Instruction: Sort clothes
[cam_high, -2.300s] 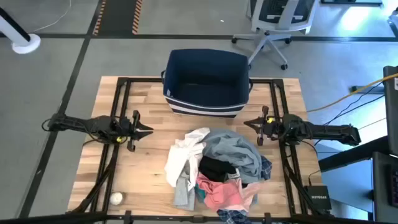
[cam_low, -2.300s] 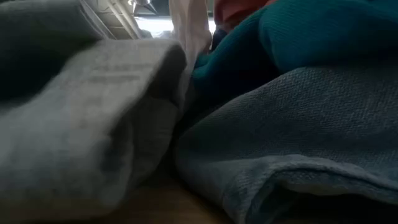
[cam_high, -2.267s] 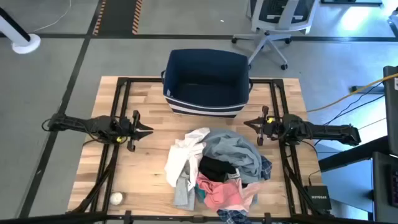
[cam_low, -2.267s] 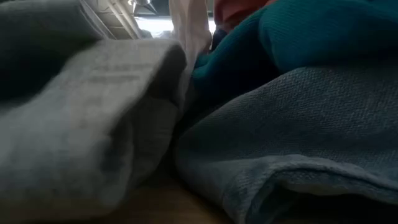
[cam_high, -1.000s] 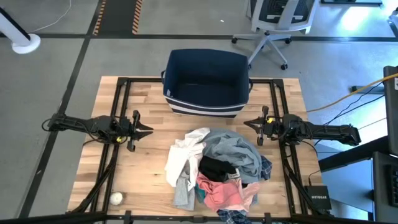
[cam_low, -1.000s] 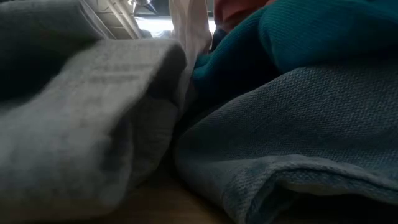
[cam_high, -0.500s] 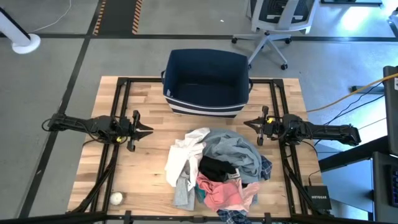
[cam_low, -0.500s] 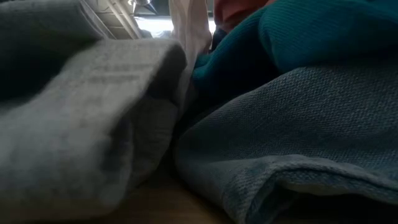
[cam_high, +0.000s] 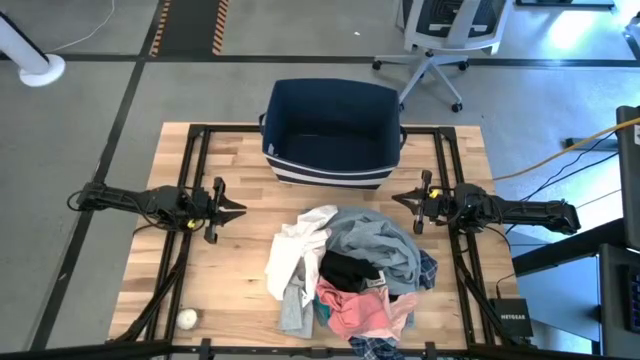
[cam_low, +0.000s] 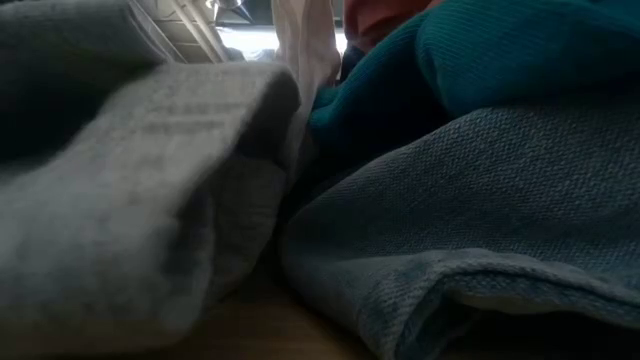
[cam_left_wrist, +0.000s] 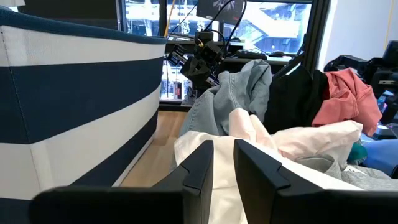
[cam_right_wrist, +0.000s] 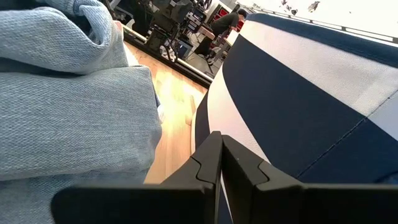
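The clothes (cam_high: 345, 270) lie in one heap on the table's near middle: white (cam_high: 300, 245), grey-blue (cam_high: 378, 240), black (cam_high: 350, 270), pink (cam_high: 355, 308), light grey (cam_high: 292, 312) and a bit of blue plaid (cam_high: 375, 347). The low view is filled by the light grey (cam_low: 130, 200), teal (cam_low: 450, 70) and grey-blue (cam_low: 480, 220) pieces. My left gripper (cam_high: 240, 210) hovers left of the heap, its fingers (cam_left_wrist: 199, 168) almost together and empty. My right gripper (cam_high: 397, 198) hovers right of the heap, shut and empty (cam_right_wrist: 221, 140).
The navy bin with white stripes (cam_high: 332, 135) stands open at the table's far middle, between the two grippers' lines. A small white ball (cam_high: 187, 318) lies at the near left corner. Bare wood shows left of the heap and between heap and bin.
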